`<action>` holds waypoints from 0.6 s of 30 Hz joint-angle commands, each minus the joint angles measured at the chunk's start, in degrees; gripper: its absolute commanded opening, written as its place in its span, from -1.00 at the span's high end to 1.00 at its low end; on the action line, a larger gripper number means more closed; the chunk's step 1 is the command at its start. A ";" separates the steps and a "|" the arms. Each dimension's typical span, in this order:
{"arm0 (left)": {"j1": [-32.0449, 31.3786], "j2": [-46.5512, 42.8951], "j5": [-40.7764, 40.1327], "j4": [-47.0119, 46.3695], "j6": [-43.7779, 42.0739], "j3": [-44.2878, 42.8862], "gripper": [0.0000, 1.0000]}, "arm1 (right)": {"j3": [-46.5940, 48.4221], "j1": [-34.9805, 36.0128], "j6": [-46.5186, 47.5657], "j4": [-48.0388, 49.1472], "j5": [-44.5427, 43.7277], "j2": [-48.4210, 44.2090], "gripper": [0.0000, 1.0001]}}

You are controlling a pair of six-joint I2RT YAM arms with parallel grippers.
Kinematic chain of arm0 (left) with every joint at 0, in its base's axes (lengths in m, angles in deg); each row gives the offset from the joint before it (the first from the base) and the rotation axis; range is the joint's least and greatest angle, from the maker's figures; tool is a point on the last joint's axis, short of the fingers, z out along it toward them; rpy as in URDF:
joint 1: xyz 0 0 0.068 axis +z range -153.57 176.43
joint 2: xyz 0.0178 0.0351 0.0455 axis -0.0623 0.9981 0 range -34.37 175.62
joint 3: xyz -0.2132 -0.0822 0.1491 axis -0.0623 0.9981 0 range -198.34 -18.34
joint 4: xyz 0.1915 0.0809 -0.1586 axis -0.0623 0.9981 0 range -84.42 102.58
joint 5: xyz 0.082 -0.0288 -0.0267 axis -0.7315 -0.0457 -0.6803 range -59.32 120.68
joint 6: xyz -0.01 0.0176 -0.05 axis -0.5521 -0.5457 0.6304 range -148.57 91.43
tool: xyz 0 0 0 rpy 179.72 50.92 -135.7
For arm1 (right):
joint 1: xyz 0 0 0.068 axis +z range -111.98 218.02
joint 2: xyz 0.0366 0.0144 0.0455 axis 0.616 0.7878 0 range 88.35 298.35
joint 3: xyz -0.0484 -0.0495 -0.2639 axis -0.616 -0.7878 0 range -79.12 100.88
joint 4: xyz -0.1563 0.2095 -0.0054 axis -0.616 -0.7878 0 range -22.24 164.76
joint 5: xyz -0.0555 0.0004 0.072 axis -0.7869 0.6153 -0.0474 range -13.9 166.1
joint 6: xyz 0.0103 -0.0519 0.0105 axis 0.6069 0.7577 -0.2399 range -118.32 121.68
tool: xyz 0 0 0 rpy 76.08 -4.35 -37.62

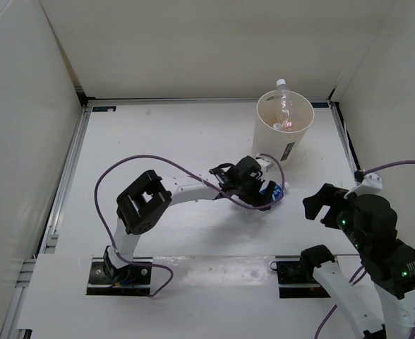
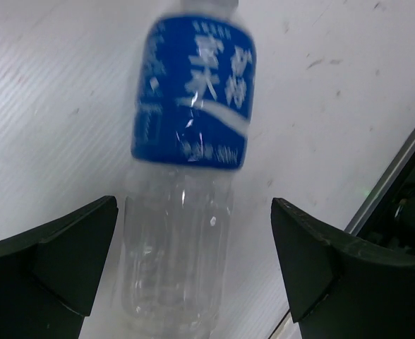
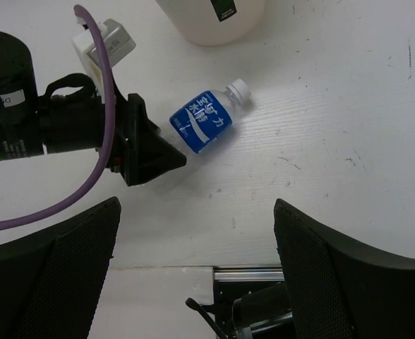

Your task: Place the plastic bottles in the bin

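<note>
One blue-label bottle (image 3: pixel 202 124) lies on its side on the table (image 3: pixel 349 141), right at the left gripper (image 2: pixel 193 233). Its clear base end reaches in between the two fingers (image 2: pixel 59 261), while the labelled half and the white cap stretch straight ahead of them. So the long axis runs roughly along the gripper's reach, tilted a little, and the jaws straddle the bottle across its narrow width. They stand wide apart with a gap on each side; nothing is held yet. Closing here would, I judge, catch the base rather than the middle, so the bottle may tip cap-down when lifted.

The right gripper (image 3: pixel 197 219) is also fully spread and empty. The bottle lies well ahead of it and slightly left, so the left arm is clearly the nearer one.

The bin (image 1: pixel 271 145) stands beyond the left gripper's fingertips, past the bottle's cap end. Inside it a clear bottle (image 1: pixel 284 95) with a white cap stands leaning, its neck poking above the rim. An orange-pink shape (image 1: pixel 289 125) shows low down — likely the orange bottle, though I cannot tell how many lie there.
</note>
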 commanded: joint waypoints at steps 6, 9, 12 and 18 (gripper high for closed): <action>-2.04 6.04 0.72 2.57 0.55 -11.86 -1.00 | 0.19 0.29 0.19 1.88 -0.61 -0.61 -0.81; -1.95 9.55 0.72 4.94 0.11 -15.55 -1.00 | 0.28 0.21 0.18 1.88 -0.78 -0.61 -0.81; -1.69 12.98 2.21 6.89 0.73 -17.76 -0.93 | 0.28 0.47 0.01 1.97 -0.87 -0.78 -0.81; -1.86 10.63 5.20 3.20 0.99 -13.05 -0.18 | 0.19 0.56 -0.08 1.71 -1.14 -0.79 -0.81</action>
